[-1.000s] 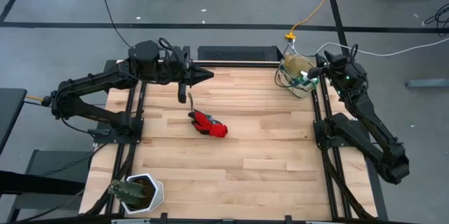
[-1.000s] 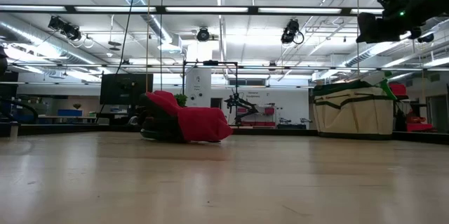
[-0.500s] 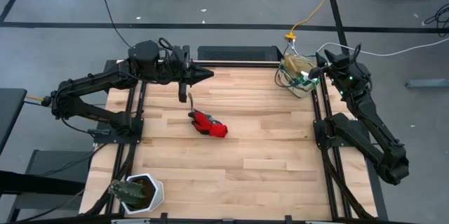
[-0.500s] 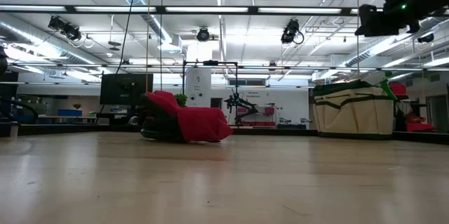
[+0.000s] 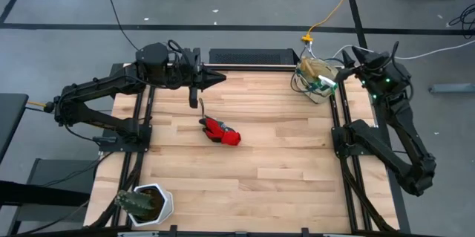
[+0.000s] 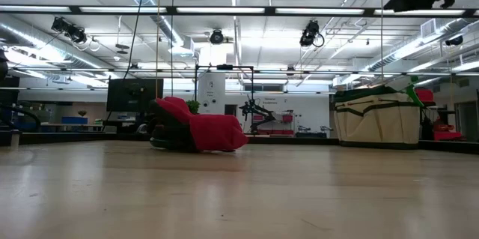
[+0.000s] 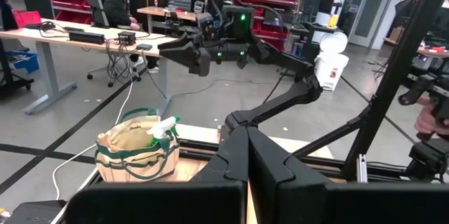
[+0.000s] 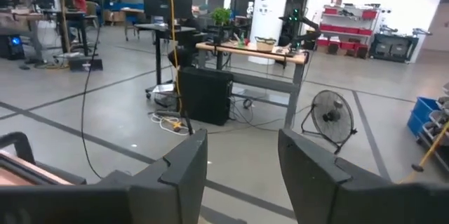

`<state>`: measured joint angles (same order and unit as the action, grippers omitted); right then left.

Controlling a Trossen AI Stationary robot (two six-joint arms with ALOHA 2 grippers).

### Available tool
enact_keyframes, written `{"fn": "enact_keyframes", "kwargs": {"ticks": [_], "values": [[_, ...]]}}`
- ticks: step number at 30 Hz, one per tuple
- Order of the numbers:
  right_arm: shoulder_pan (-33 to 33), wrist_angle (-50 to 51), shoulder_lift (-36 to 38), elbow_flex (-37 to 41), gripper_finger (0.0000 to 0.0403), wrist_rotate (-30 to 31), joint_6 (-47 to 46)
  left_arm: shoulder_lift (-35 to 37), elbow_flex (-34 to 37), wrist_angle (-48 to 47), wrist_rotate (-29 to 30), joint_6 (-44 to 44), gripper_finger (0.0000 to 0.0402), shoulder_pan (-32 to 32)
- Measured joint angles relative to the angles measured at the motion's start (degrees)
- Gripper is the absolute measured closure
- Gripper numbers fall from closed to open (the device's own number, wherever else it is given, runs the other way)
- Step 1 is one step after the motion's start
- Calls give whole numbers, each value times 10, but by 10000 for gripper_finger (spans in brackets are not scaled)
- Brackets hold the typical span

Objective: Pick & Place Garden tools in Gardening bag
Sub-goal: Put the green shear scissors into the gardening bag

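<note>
Bag (image 5: 315, 79): stands upright at the far right corner of the worktop (image 5: 267, 155), against the right frame rail. Beige canvas, green trim. A white-and-green spray bottle (image 7: 163, 127) sticks up out of its open top; other contents cannot be made out.

Glove (image 5: 221, 131): red, lying flat on the worktop, well left of the bag and nearer the front edge than it. In the low view it rests crumpled on the wood, apart from the bag.

Hand tool (image 5: 200, 105): slim, lying on the worktop just behind the glove, well left of the bag. It touches the glove.

Left gripper (image 5: 220, 78): level with the bag at the far edge, well to its left, pointing toward it. Jaws fully closed, holding nothing.

Right gripper (image 5: 347, 65): raised in the air just right of the bag, clear of it. Jaws parted about halfway, nothing between them.

Pot (image 5: 147, 204): white, with a dark plant, at the front left corner, diagonally opposite the bag.

A seated person (image 7: 116, 3) shows at a desk in the room beyond the bag.
</note>
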<state>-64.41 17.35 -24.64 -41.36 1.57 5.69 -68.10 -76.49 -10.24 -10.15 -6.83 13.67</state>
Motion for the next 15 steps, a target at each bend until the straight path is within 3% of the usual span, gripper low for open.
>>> {"fn": "enact_keyframes", "kwargs": {"ticks": [15], "values": [[7,26,0,-29,227,-101,-22,0,0,0,0,1,399,0]]}}
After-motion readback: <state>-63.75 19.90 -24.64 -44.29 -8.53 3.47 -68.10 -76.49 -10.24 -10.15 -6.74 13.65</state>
